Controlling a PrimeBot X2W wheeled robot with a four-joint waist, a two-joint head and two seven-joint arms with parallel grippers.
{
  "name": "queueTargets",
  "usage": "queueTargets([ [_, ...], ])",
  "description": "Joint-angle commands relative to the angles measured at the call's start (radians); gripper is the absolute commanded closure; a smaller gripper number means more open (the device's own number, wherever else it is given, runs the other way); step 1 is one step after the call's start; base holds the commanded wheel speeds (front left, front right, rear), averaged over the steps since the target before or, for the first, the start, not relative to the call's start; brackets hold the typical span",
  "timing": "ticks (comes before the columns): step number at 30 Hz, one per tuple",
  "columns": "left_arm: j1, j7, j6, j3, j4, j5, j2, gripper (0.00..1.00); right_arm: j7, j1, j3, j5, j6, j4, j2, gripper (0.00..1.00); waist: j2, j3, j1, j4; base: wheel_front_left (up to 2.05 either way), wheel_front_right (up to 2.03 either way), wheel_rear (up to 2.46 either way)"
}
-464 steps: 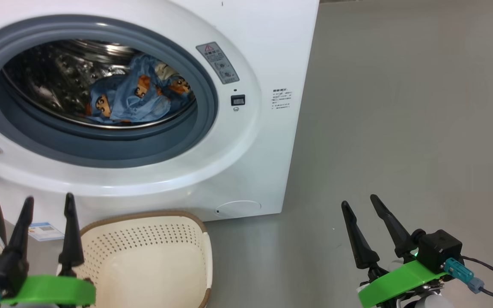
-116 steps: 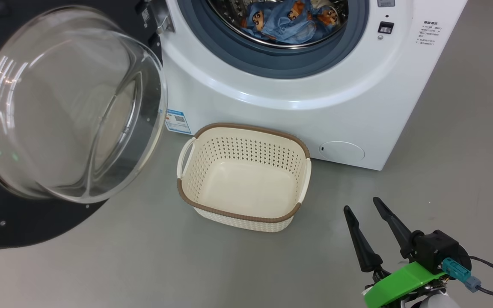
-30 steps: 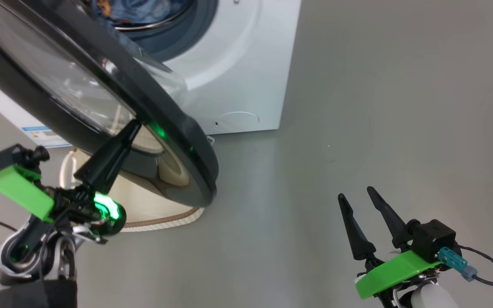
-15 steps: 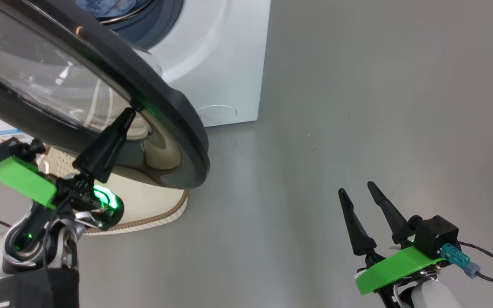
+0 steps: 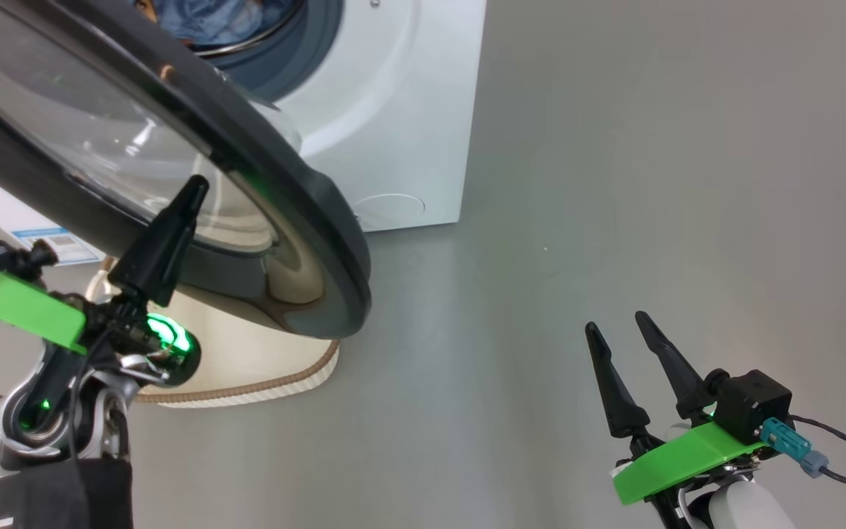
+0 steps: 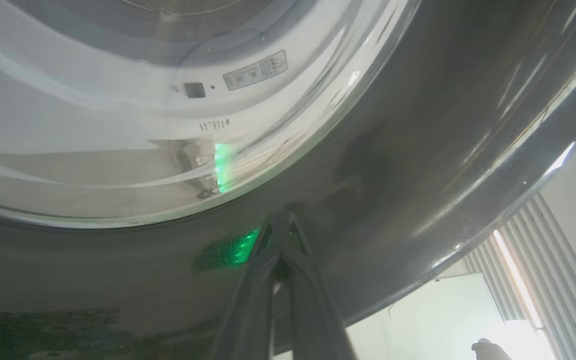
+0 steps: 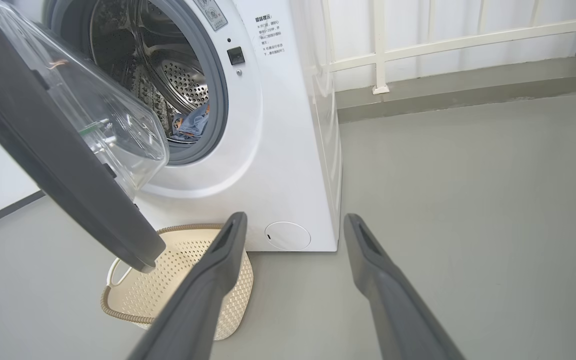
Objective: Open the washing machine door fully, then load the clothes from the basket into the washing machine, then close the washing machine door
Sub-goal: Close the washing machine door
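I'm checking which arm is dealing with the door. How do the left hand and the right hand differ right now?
The left hand is shut, fingers pressed together; the right hand is open, fingers apart. The left hand's tip is up at the dark outer face of the door; the right hand hangs over bare floor, touching nothing. Both have two long dark fingers.

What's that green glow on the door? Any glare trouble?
Head view: green light by the left gripper reflects off the washing machine door. Left wrist view: green patch on the gloss, backlight blown out lower right. Right wrist view: even, sharp.
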Motion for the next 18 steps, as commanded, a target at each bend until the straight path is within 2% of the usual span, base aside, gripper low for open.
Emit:
queueTargets([
  [1,0.008,-0.019,-0.01,0.042,-0.02,0.017,0.025,1.0,-0.005,-0.007,0.023,0.005,0.003,-0.02,0.006,0.0,0.0,-0.02,0.0,0.019,0.0,0.0,0.0],
  [18,0.144,-0.148,-0.01,0.116,-0.044,0.091,0.025,1.0,-0.005,0.034,0.027,0.031,0.003,0.002,0.006,0.0,0.0,-0.134,0.0,0.033,0.0,0.0,0.0],
])
